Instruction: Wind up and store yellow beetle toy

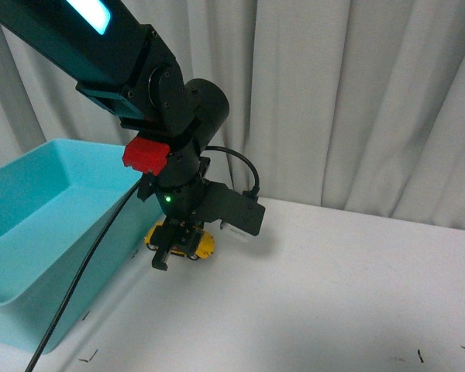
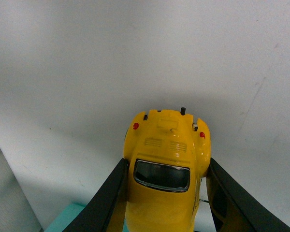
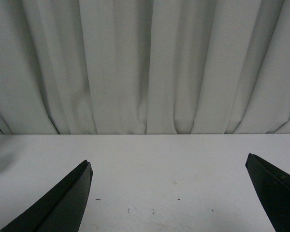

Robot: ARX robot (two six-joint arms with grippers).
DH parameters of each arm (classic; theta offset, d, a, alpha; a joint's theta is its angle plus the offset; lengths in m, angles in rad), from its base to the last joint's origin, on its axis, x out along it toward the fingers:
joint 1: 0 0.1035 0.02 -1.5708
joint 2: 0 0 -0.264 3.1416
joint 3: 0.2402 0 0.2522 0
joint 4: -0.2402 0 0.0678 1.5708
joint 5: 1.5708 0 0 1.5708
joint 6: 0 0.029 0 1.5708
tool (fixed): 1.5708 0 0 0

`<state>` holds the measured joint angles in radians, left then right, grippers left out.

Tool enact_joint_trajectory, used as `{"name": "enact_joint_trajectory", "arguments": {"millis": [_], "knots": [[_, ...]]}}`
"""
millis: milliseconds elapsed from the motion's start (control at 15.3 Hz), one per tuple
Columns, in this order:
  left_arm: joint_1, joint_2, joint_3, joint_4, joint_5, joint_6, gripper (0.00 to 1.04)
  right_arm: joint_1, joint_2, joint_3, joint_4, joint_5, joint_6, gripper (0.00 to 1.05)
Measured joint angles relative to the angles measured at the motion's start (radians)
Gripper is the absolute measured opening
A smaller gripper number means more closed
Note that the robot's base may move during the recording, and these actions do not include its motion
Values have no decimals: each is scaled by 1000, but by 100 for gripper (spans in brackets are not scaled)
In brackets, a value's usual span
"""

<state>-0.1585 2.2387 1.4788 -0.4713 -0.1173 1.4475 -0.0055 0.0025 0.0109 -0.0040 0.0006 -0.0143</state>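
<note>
The yellow beetle toy (image 1: 201,246) sits low over the white table, right beside the teal bin's right wall, with my left gripper (image 1: 178,249) shut on it from above. In the left wrist view the yellow beetle toy (image 2: 166,159) fills the space between the black fingers (image 2: 108,203), which press on both its sides; its dark rear window and red tail lights face the camera. My right gripper (image 3: 169,193) is open with only bare table between its fingers; it does not show in the front view.
A large teal bin (image 1: 39,256) stands at the left on the white table (image 1: 333,294). A black cable (image 1: 85,263) hangs from the left arm across the bin's wall. Pale curtains (image 1: 356,101) close the back. Small dark specks dot the table.
</note>
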Motion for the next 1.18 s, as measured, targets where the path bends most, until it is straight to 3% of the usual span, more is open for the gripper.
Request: {"name": "enact_joint_trajectory", "arguments": {"millis": [131, 328, 524, 721, 983, 1180], "knots": [[-20, -3, 12, -39, 51, 83, 41, 0, 0, 0, 0, 0, 0, 98], [-67, -13, 45, -84, 139, 63, 40, 0, 0, 0, 0, 0, 0, 98], [-88, -101, 117, -155, 252, -97, 40, 0, 0, 0, 0, 0, 0, 98], [28, -235, 263, -171, 366, -374, 40, 0, 0, 0, 0, 0, 0, 98], [259, -249, 362, -242, 227, -700, 40, 0, 0, 0, 0, 0, 0, 98], [356, -216, 329, -220, 109, -879, 40, 0, 0, 0, 0, 0, 0, 98]]}}
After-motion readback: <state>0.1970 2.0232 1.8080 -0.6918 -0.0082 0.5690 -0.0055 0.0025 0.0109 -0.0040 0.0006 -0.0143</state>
